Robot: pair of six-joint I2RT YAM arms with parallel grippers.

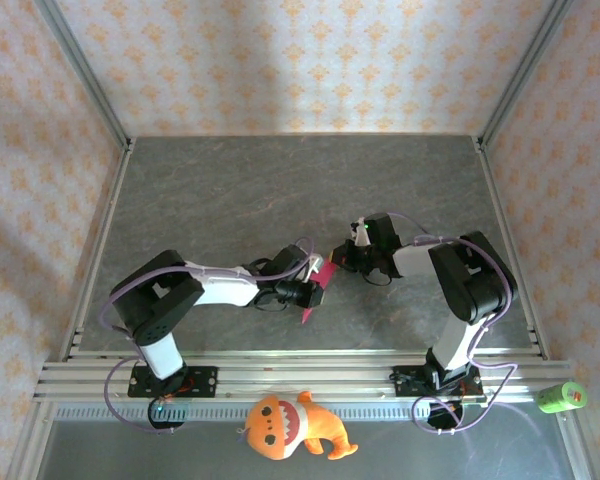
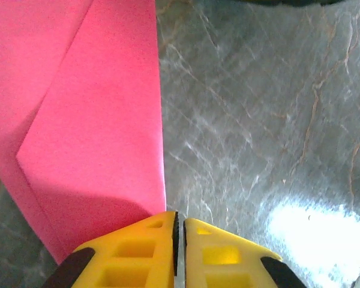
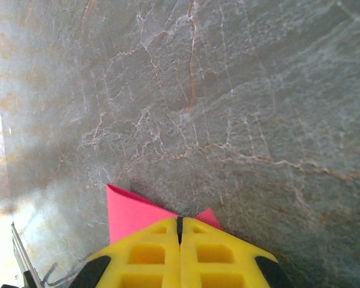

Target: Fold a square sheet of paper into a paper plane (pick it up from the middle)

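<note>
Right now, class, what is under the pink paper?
Grey marbled tabletop shows around the pink paper; the part directly beneath it is covered, so anything there cannot be seen.

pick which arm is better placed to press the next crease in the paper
Left, probably: the left gripper, slightly open, sits at the paper edge with the folded flap right ahead. The right gripper, shut, covers only a corner.

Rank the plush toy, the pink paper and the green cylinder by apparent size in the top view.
1. plush toy.
2-3. pink paper, partly hidden, and green cylinder: too close to rank.
</note>
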